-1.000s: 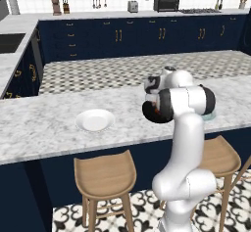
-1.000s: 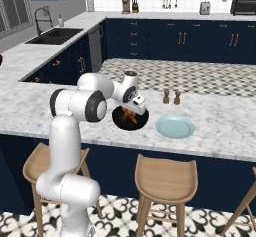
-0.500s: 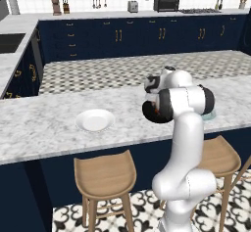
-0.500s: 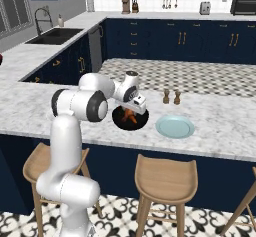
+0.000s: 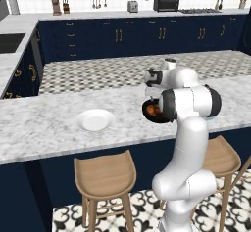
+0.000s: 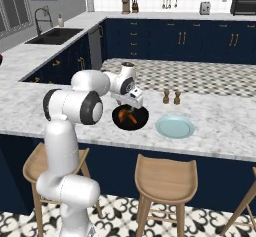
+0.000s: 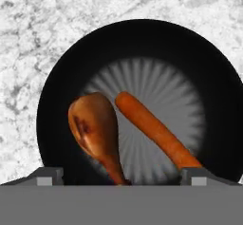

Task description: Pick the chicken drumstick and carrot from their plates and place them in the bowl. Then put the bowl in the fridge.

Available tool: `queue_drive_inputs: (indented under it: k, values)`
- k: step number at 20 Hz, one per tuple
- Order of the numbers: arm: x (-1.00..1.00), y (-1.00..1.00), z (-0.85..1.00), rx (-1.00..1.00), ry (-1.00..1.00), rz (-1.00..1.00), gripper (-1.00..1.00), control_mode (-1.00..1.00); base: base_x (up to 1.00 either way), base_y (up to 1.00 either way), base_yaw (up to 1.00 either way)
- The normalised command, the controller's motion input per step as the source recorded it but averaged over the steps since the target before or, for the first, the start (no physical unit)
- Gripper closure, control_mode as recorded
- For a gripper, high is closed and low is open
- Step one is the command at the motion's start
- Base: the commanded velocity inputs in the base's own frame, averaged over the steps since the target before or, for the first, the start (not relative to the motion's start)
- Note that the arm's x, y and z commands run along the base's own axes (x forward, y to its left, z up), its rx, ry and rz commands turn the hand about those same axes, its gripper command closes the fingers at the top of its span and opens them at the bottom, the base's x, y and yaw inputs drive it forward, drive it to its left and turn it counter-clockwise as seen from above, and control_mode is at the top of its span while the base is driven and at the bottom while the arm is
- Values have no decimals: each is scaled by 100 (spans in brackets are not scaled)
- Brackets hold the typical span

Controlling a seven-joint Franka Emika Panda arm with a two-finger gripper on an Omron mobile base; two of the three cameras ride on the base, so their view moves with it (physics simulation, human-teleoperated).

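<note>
In the bowl point(image 7: 137, 43) lie drumstick point(image 7: 92, 126) and carrot point(image 7: 154, 129) (gripper point(image 7: 121, 174) spread, empty).

One deep glossy black bowl point(image 7: 137, 100), directly under the gripper. Inside it: one reddish-brown roasted chicken drumstick point(image 7: 95, 129), one slim orange carrot point(image 7: 156, 131), side by side.

Two shallow round plates: one white plate point(image 5: 95, 120) to the arm's left, one pale blue plate point(image 6: 174, 127) to its right, just beside the bowl.

Two small brown shakers point(image 6: 171, 97), beyond the blue plate.

Two wooden stools point(image 5: 104, 178) near the robot's base.
</note>
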Motion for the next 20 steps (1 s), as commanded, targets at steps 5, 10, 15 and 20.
queue_drive_inputs:
  k: [5,10,15,20]
  values:
    - [-34,63,-1,-7,0,15,-100,-100,0,0,0]
    - [6,-45,-32,0,0,29,-100,-100,0,0,0]
    - [-4,-51,-42,0,0,39,-100,-100,0,0,0]
    - [-31,1,-3,-5,1,28,-100,-100,0,0,0]
